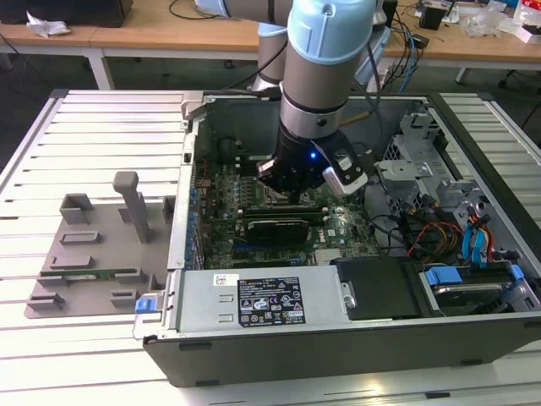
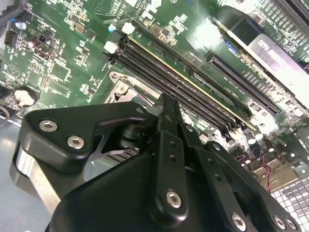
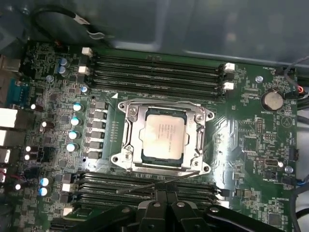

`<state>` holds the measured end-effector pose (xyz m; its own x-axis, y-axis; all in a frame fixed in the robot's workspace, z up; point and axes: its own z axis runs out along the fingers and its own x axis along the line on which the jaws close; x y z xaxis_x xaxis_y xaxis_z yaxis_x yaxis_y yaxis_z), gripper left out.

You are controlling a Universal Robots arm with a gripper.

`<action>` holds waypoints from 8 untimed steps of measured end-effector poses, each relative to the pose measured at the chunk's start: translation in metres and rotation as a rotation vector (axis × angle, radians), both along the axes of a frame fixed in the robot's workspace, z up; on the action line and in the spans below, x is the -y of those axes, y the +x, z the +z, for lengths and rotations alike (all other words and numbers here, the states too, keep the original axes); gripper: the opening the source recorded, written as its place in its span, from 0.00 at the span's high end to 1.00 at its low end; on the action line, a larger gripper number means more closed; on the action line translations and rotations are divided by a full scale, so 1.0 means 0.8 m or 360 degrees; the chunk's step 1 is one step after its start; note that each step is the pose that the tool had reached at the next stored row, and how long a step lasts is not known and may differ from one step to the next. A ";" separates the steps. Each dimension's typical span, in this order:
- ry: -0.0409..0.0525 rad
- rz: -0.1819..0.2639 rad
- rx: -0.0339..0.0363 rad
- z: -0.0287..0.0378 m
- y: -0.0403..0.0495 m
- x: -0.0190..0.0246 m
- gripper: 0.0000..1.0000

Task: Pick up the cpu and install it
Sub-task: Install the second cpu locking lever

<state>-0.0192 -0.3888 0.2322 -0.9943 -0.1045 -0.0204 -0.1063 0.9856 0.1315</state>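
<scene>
The cpu (image 3: 163, 136), a pale silvery square, lies flat inside the metal socket frame (image 3: 126, 126) on the green motherboard (image 3: 251, 140) in the first wrist view. My gripper (image 3: 162, 194) hovers beside it over the lower memory slots (image 3: 120, 186), apart from the chip, its black fingers pressed together with nothing between them. In the second wrist view the gripper (image 2: 167, 107) points down at the board next to a corner of the socket (image 2: 120, 90). In the exterior view the gripper (image 1: 292, 196) is deep inside the open computer case (image 1: 338, 347).
A grey fixture plate (image 1: 93, 245) with upright posts and a green memory stick (image 1: 101, 273) lies at the exterior view's left. Inside the case are a black card (image 1: 275, 228), a power supply (image 1: 262, 300), drive cages (image 1: 423, 169) and loose cables (image 1: 431, 237).
</scene>
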 end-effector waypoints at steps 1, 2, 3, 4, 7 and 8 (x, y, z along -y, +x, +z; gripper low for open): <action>0.0000 0.0000 0.0000 -0.0006 -0.001 -0.0003 0.89; 0.0000 0.0000 0.0000 -0.0011 -0.003 -0.0005 0.89; 0.0000 0.0000 0.0000 -0.0030 -0.005 -0.0008 0.89; 0.0000 0.0000 0.0000 -0.0046 -0.007 -0.0008 0.89; 0.0000 0.0000 0.0000 -0.0115 -0.008 -0.0008 0.89; 0.0000 0.0000 0.0000 -0.0133 -0.008 -0.0008 0.89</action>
